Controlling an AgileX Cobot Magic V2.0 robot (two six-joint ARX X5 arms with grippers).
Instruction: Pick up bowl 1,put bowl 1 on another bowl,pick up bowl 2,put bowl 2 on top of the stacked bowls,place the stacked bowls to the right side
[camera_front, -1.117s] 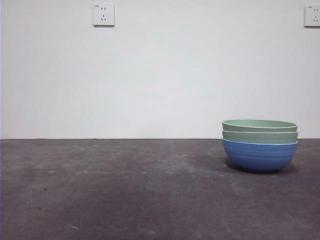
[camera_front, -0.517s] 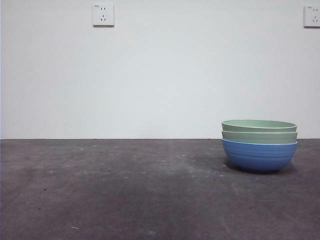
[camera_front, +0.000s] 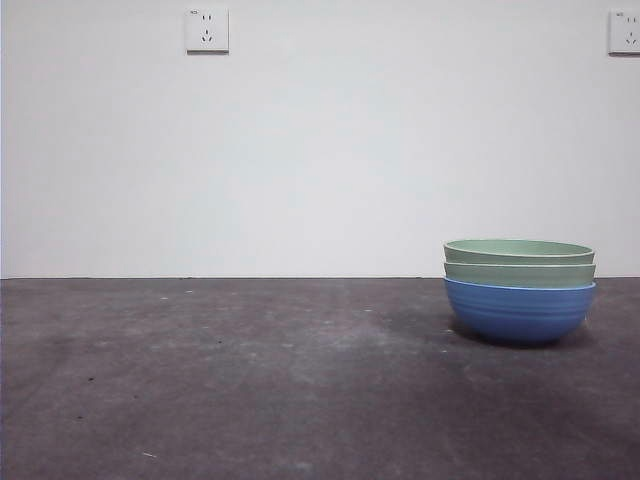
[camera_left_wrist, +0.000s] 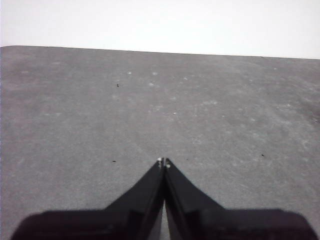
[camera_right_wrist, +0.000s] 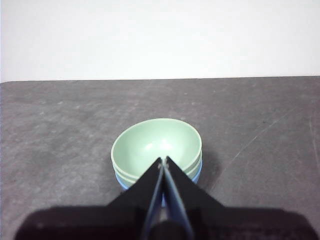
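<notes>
The stacked bowls (camera_front: 519, 290) stand on the right side of the dark table: the blue bowl (camera_front: 518, 312) at the bottom, one sage-green bowl (camera_front: 519, 272) nested in it and the second green bowl (camera_front: 518, 250) on top. In the right wrist view the top green bowl (camera_right_wrist: 155, 145) shows its empty inside, with the blue bowl (camera_right_wrist: 197, 174) peeking out beneath. My right gripper (camera_right_wrist: 163, 161) is shut, holds nothing and hangs above and in front of the stack. My left gripper (camera_left_wrist: 163, 162) is shut over bare table, away from the bowls.
The dark grey table (camera_front: 250, 380) stretches left of the stack. A white wall stands behind, with one socket (camera_front: 206, 29) at the upper left and another (camera_front: 624, 31) at the upper right. Neither arm shows in the front view.
</notes>
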